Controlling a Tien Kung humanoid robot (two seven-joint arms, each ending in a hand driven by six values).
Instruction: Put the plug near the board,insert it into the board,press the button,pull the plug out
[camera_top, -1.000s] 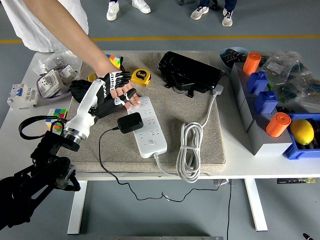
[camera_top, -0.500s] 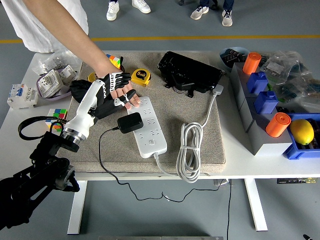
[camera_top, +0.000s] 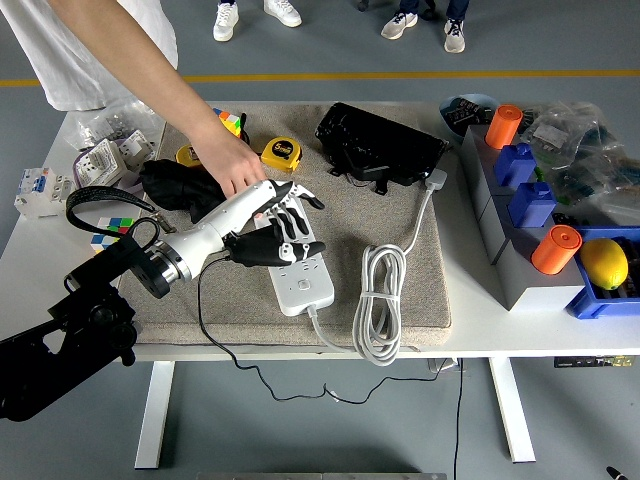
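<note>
**Head view: left hand over the plug on the strip**

From above, my left hand (camera_top: 283, 222) lies across the white power strip (camera_top: 300, 268), fingers (camera_top: 300, 199) spread and curved, closed on nothing. The black plug (camera_top: 262, 250) sits just under my palm, on the strip's near-left side. The strip's long axis runs from far-left to near-right. A person's hand (camera_top: 232, 165) rests at its far end, beside my wrist. I judge I still need to move toward the button at the strip's near end.
</note>
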